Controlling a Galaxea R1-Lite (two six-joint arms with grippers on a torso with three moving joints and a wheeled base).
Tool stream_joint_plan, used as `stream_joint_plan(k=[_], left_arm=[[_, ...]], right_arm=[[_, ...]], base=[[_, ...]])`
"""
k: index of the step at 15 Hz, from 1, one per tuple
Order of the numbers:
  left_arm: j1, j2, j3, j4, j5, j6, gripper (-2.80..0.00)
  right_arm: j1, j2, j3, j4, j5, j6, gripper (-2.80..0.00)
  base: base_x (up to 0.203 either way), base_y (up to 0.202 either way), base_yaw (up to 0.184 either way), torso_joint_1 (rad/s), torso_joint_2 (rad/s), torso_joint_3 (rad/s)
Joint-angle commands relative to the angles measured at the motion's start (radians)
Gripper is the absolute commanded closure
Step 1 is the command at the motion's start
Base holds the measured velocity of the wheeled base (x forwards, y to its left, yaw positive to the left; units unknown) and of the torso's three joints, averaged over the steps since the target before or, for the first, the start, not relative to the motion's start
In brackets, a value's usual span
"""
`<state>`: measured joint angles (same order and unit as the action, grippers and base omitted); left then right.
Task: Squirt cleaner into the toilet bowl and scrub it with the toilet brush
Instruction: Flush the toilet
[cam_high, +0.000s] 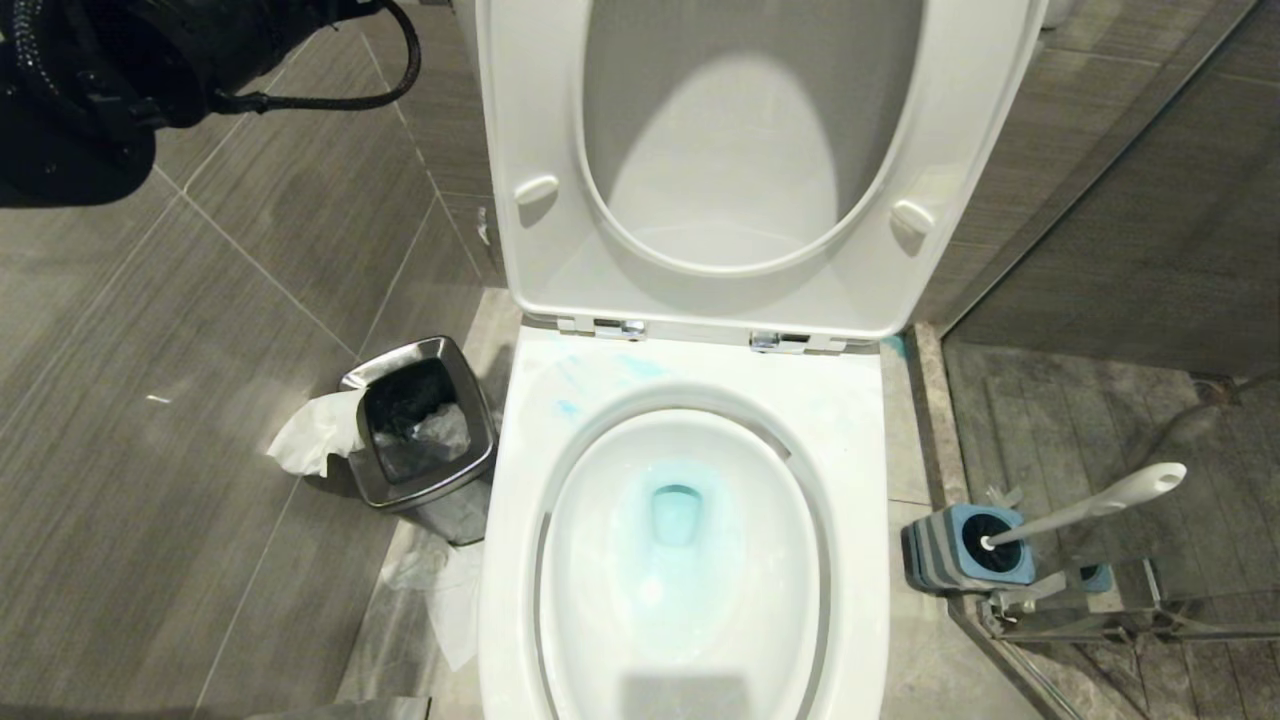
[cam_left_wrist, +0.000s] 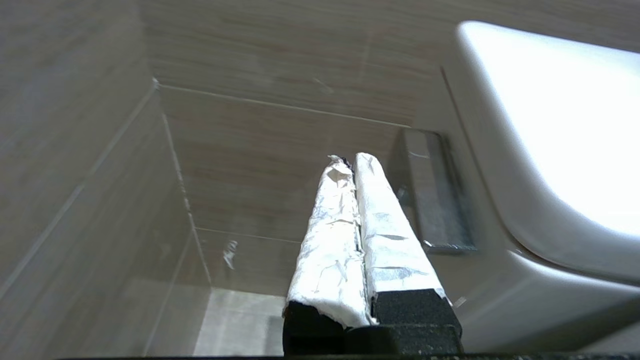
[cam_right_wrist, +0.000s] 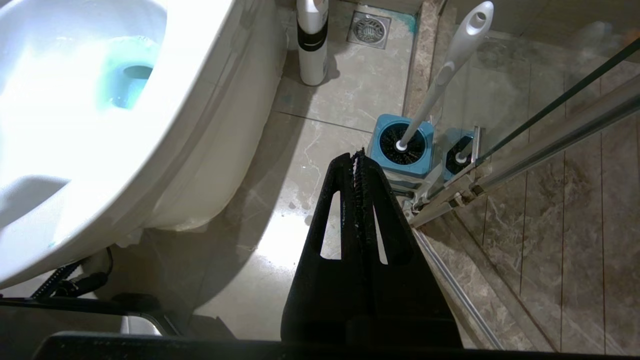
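Observation:
The white toilet bowl (cam_high: 850, 450) stands open with seat and lid (cam_high: 740, 150) raised. Turquoise cleaner (cam_high: 675, 515) tints the water, and thin smears of it (cam_high: 640, 368) mark the back rim. The toilet brush (cam_high: 1100, 503) leans in its blue-and-grey holder (cam_high: 960, 550) on the floor to the right. My left arm (cam_high: 80, 90) is raised at the upper left; its white-wrapped left gripper (cam_left_wrist: 351, 159) is shut and empty, pointing at the tiled wall beside the toilet (cam_left_wrist: 550, 125). My right gripper (cam_right_wrist: 358, 154) is shut and empty, low above the floor, just short of the holder (cam_right_wrist: 402, 145) and brush (cam_right_wrist: 440, 80).
A steel bin (cam_high: 420, 420) with tissue (cam_high: 310, 435) over its edge stands left of the toilet. A white bottle with a black band (cam_right_wrist: 312, 40) and a floor drain (cam_right_wrist: 369, 27) are beside the bowl (cam_right_wrist: 200, 100). A glass door rail (cam_right_wrist: 550, 130) runs right of the holder.

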<state>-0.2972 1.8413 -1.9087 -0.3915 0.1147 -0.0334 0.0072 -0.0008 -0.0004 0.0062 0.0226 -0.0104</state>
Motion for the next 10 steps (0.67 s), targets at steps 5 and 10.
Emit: stream_joint_plan(k=[5, 10], left_arm=[[-0.081, -0.007, 0.029, -0.002, 0.002, 0.001, 0.00], [-0.099, 0.008, 0.029, -0.004, 0.002, 0.005, 0.00]], right_arm=[[0.000, 0.001, 0.000, 0.000, 0.000, 0.000, 0.00], [0.000, 0.001, 0.000, 0.000, 0.000, 0.000, 0.00]], base=[[0.000, 0.000, 0.000, 0.000, 0.00, 0.000], [0.000, 0.000, 0.000, 0.000, 0.00, 0.000]])
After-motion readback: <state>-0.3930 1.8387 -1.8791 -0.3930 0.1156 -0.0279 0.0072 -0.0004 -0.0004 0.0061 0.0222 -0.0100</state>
